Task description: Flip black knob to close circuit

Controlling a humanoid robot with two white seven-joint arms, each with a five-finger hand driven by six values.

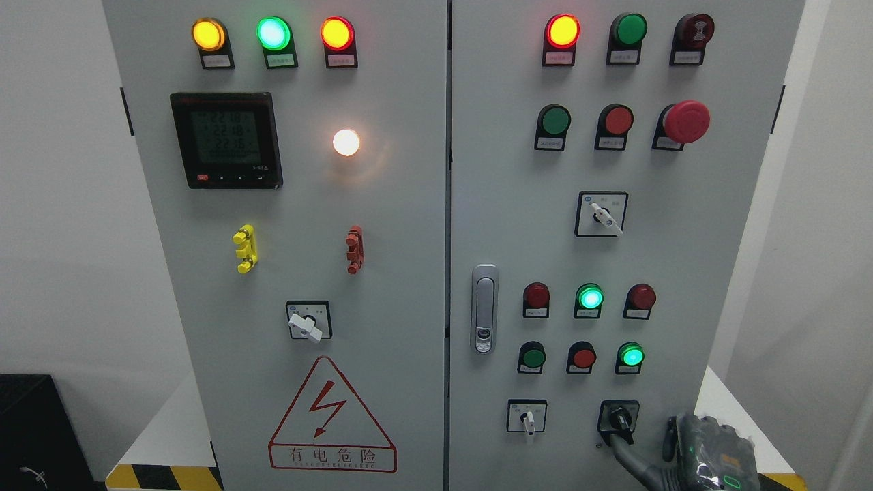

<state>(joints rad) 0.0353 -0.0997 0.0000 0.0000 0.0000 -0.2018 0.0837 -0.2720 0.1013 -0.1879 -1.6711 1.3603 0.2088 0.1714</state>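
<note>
Reaching up from the bottom right corner, the right hand (pixel 689 453) puts one grey finger (pixel 624 450) right against the black knob (pixel 619 417) — the other fingers look curled back, out of the way, and it grips nothing. One finger is enough, I think, because the knob only needs a push to turn. The black knob sits low on the right door (pixel 723 225) of the grey cabinet, in a black square plate. Just to its left is a white switch (pixel 527 418), so the finger has to stay off that one. Above the knob a green light (pixel 631 356) glows, and more lights and buttons go up the door. The left door carries a red warning triangle (pixel 332 416) — it means danger. The left hand does not show.
</note>
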